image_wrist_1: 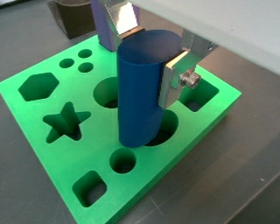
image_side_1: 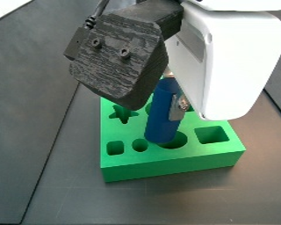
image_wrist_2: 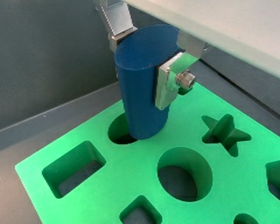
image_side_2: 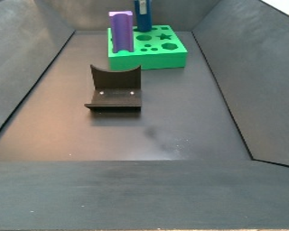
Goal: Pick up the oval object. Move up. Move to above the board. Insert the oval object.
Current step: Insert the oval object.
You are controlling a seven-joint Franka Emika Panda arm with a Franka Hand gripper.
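My gripper (image_wrist_1: 149, 54) is shut on the oval object (image_wrist_1: 143, 92), a tall blue peg held upright between the silver fingers (image_wrist_1: 175, 77). It shows the same way in a wrist view (image_wrist_2: 145, 83), with the gripper (image_wrist_2: 149, 57) clamped near the peg's top. The board (image_wrist_1: 55, 153) is a bright green block with shaped holes, directly below. The peg's lower end sits at the mouth of a rounded hole (image_wrist_2: 122, 131) near the board's edge. In both side views the peg (image_side_1: 164, 114) (image_side_2: 144, 13) stands over the board (image_side_1: 167, 156) (image_side_2: 159, 54).
A lavender block (image_side_2: 119, 32) stands on the board beside the peg; it shows behind a finger (image_wrist_1: 106, 31). A small dark block (image_wrist_1: 73, 16) lies beyond the board. The fixture (image_side_2: 115, 88) stands mid-floor. Grey bin walls slope up around the floor.
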